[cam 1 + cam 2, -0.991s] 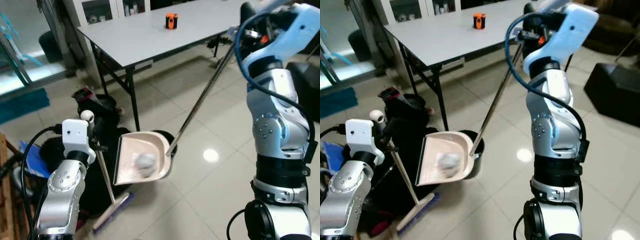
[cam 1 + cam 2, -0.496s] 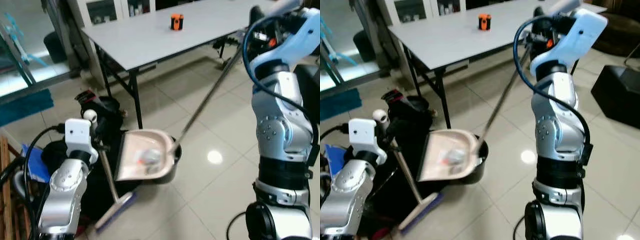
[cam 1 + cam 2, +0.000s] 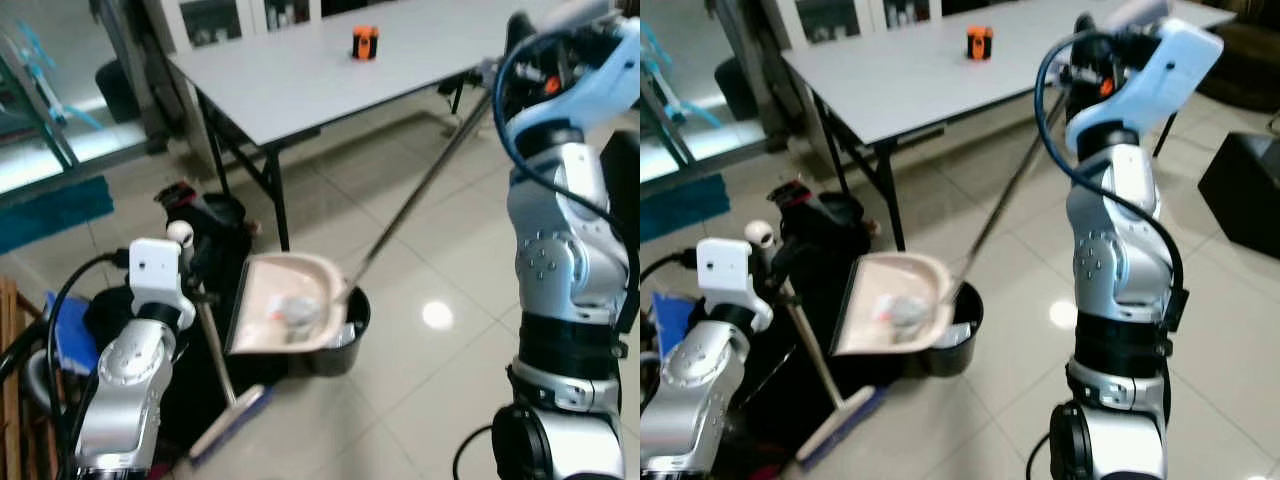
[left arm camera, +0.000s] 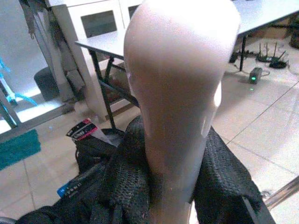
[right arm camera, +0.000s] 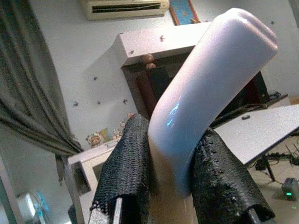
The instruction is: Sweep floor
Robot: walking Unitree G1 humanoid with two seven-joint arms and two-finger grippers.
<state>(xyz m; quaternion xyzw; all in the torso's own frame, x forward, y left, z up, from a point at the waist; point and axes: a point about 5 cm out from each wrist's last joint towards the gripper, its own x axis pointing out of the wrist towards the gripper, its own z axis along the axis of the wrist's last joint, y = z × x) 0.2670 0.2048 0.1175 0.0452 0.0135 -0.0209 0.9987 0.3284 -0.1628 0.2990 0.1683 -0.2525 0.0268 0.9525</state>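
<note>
1. The beige plastic dustpan (image 3: 290, 305) hangs tilted over the round black bin (image 3: 335, 340), its open mouth facing the robot's left, with a crumpled grey wad of litter (image 3: 298, 310) lying inside it.
2. Its long silver metal handle (image 3: 420, 195) slants up from the bin to the right gripper (image 5: 175, 172), whose black mesh-covered fingers (image 5: 128, 163) are clamped on the glossy pale grip at the top.
3. Just beside the bin, on the robot's left, the broom (image 3: 215, 370) stands with its thin pale shaft leaning and its flat head on the glossy tiled floor (image 3: 440, 290).
4. The left gripper (image 4: 170, 182) is closed around the broom's rounded beige handle end, black fingers pressed to both sides.
5. Behind the bin, a black bag (image 3: 205, 215) sits beside the grey table (image 3: 300, 65), which carries a small orange object (image 3: 365, 42).
</note>
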